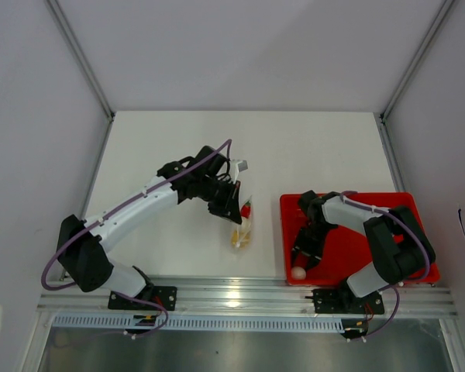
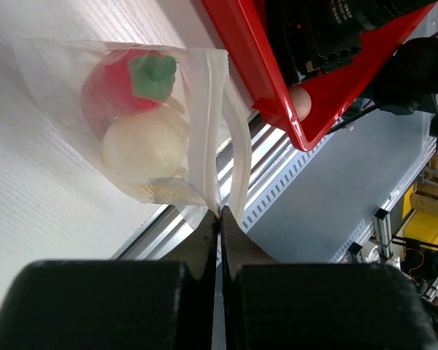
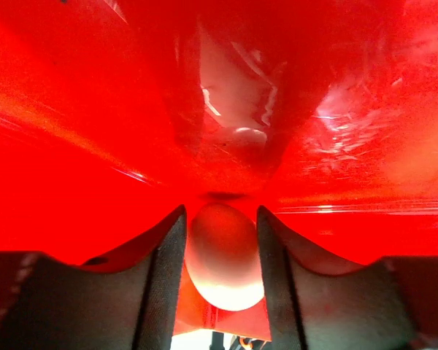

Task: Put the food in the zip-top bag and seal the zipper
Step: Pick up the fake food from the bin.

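Observation:
My left gripper (image 1: pixel 234 203) is shut on the mouth edge of the clear zip-top bag (image 1: pixel 242 229) and holds it hanging just above the table. In the left wrist view the gripper (image 2: pixel 220 213) pinches the bag (image 2: pixel 73 58) at its pale zipper strip (image 2: pixel 203 117). The bag's mouth gapes a little. Inside lie a red piece with a green cap (image 2: pixel 120 87) and a whitish egg (image 2: pixel 142 146). My right gripper (image 1: pixel 301 262) is down in the near left corner of the red tray (image 1: pixel 387 232). Its fingers (image 3: pixel 164 262) are on both sides of a whitish egg (image 3: pixel 223 262), which also shows in the top view (image 1: pixel 298 272).
The red tray's left rim (image 2: pixel 252 69) lies close to the right of the bag. The metal rail (image 1: pixel 240 291) runs along the table's near edge. Grey walls and frame posts enclose the back and sides.

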Available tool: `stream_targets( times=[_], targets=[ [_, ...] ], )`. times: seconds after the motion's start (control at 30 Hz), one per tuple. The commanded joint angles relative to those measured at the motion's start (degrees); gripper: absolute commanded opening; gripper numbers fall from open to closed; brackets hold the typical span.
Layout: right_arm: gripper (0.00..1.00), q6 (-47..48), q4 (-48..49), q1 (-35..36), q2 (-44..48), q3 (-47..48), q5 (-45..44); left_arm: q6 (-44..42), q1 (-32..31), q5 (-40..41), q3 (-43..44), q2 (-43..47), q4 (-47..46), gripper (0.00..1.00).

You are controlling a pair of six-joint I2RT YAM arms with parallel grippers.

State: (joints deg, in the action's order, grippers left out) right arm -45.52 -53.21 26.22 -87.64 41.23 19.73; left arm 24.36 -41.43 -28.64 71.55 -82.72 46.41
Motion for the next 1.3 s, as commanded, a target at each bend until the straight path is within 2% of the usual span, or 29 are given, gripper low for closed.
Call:
stream_targets(
  times=[0.0, 0.2, 0.3, 0.57, 0.67, 0.83, 0.93, 1.07, 1.27],
  targets=[
    [0.44, -1.2, -0.2, 0.7, 0.6, -0.2, 0.1, -0.2, 0.4, -0.1, -0.3, 2.6, -1.2, 0.01],
    [0.42, -0.1, -1.9, -0.3, 0.0, 2.5, -2.6, 0.3, 0.4, -0.1, -0.4, 2.6, -1.6, 0.01],
    [0.43, 1.6, -2.1, -3.4, -0.8, 4.0, -3.7, 0.2, 0.4, -0.1, -0.2, 2.4, -1.6, 0.01],
    [0.57, 9.5, -8.3, -9.5, -4.8, 14.1, -11.3, -0.1, 0.4, -0.3, 0.2, 1.8, -1.5, 0.01],
    [0.59, 10.5, -11.9, -9.5, -3.3, 15.1, -11.3, 0.1, 0.4, -0.4, 0.3, 1.9, -1.7, 0.01],
    [0.67, 10.8, -18.2, -9.5, 1.7, 13.8, -12.9, 0.1, 0.4, -0.4, 0.5, 1.2, -1.9, 0.00],
    [0.73, 9.7, -18.9, -9.4, 4.0, 11.3, -9.7, 0.0, 0.4, -0.6, 0.9, 1.0, -2.1, 0.00],
    [0.75, 7.5, -16.8, -8.1, 4.9, 7.7, -5.2, 0.1, 0.4, -1.0, 1.1, 0.5, -2.6, 0.01],
    [0.75, 3.3, -12.3, -7.0, 1.5, 8.1, -2.4, 0.1, 0.4, -0.9, 0.8, 0.5, -2.3, 0.00]
  ],
)
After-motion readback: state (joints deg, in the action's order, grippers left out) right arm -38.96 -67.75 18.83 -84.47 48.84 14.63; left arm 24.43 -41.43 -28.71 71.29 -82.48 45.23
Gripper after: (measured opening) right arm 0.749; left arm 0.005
